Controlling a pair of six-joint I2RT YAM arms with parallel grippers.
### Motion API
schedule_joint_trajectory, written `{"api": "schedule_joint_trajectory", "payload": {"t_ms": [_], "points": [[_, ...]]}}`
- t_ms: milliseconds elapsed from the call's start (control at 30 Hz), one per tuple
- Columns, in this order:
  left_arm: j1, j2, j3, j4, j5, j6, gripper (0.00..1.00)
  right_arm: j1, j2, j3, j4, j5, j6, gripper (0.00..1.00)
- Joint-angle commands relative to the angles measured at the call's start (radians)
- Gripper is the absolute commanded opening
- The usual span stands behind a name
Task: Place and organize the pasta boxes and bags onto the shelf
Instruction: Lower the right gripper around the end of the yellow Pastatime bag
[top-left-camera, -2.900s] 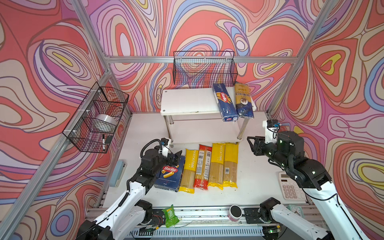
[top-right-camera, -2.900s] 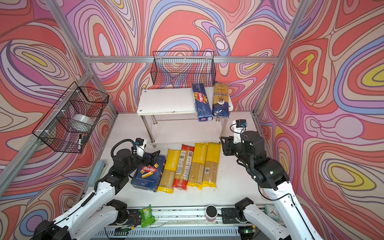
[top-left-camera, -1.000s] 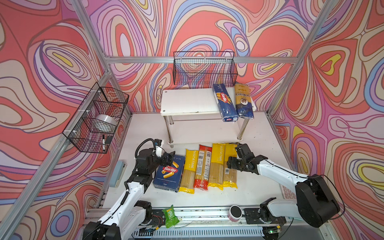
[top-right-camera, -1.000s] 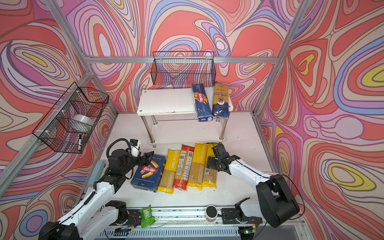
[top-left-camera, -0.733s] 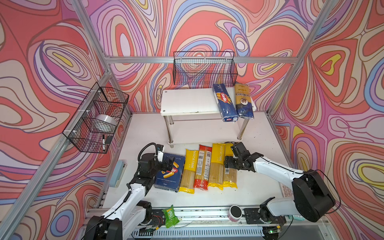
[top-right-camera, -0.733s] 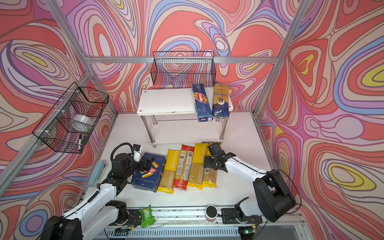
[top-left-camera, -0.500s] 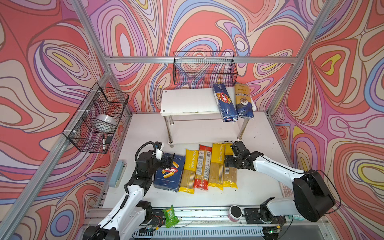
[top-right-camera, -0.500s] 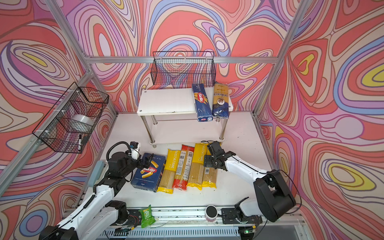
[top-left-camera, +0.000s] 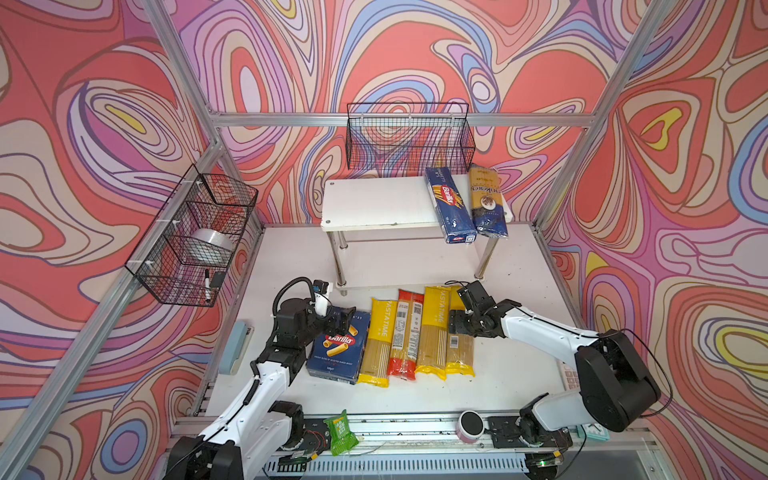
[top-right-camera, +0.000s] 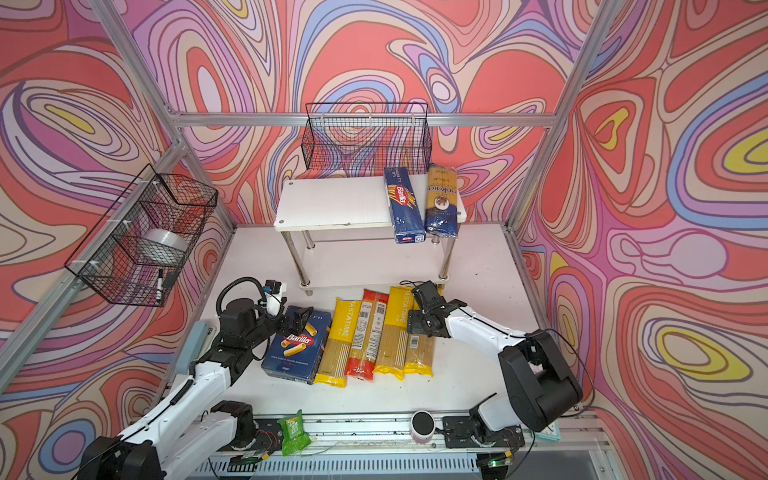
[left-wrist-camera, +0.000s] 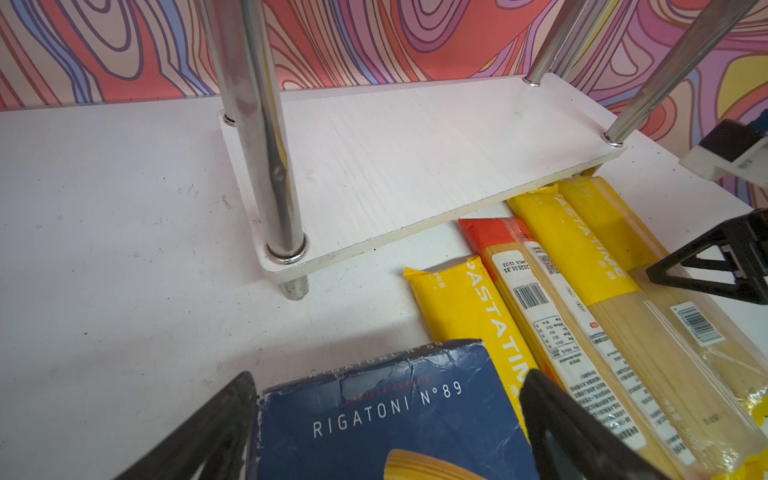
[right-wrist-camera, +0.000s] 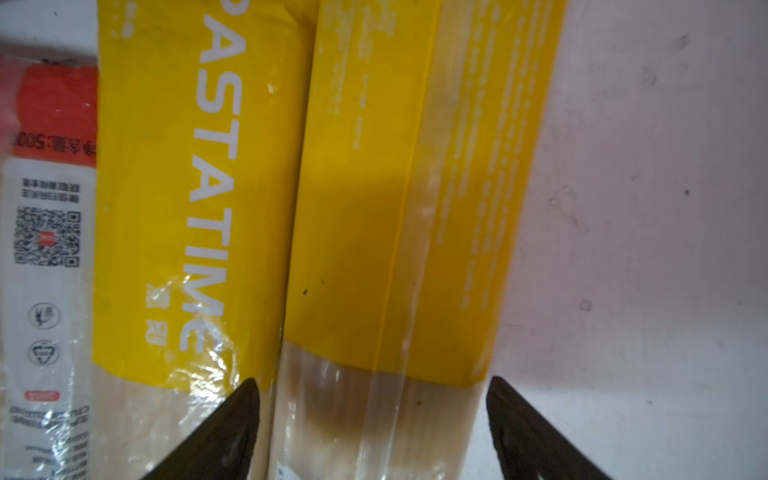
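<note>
- Rigatoni box (top-left-camera: 338, 347), wide and dark blue, lies flat on the white table (top-left-camera: 511, 365). Its long axis runs roughly 12 to 6 o'clock, with the printed name end at 12.
- Left gripper (left-wrist-camera: 388, 384) hovers open above that 12 o'clock end of the box. The fingers are in the air, well clear of the cardboard.
- Toward 3 o'clock of the box, four spaghetti bags lie edge to edge, all parallel to it. In order they are the first yellow-ended bag (top-left-camera: 378, 336), the red-ended bag (top-left-camera: 405, 336), the middle yellow-ended bag (top-left-camera: 434, 332) and the outermost yellow-ended bag (right-wrist-camera: 395, 208).
- Right gripper (right-wrist-camera: 371, 381) is over the outermost bag with its jaws spread wide. One finger is in the seam beside the middle bag and one is on the table at the bag's free edge. Nothing is clamped.
- The shelf (top-left-camera: 374, 203) stands at 12 o'clock of the row.
- The two 3 o'clock bags reach the edge of its lower board.
- On its top board, at the 3 o'clock end, the spaghetti box (top-left-camera: 449, 205) and the dark blue bag (top-left-camera: 488, 203) lie side by side. Both run about 12 to 6, and their 6 o'clock ends overhang the front edge.
</note>
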Motion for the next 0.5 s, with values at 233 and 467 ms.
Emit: {"api": "schedule_joint_trajectory", "payload": {"t_ms": [233, 467], "points": [[0.0, -0.049, 0.002, -0.021, -0.026, 0.009, 1.0, 0.009, 0.064, 0.003, -0.092, 0.087, 0.042, 0.88], [0.0, -0.032, 0.013, -0.024, -0.014, 0.013, 1.0, 0.007, 0.034, -0.009, -0.152, 0.114, 0.035, 0.88]]}}
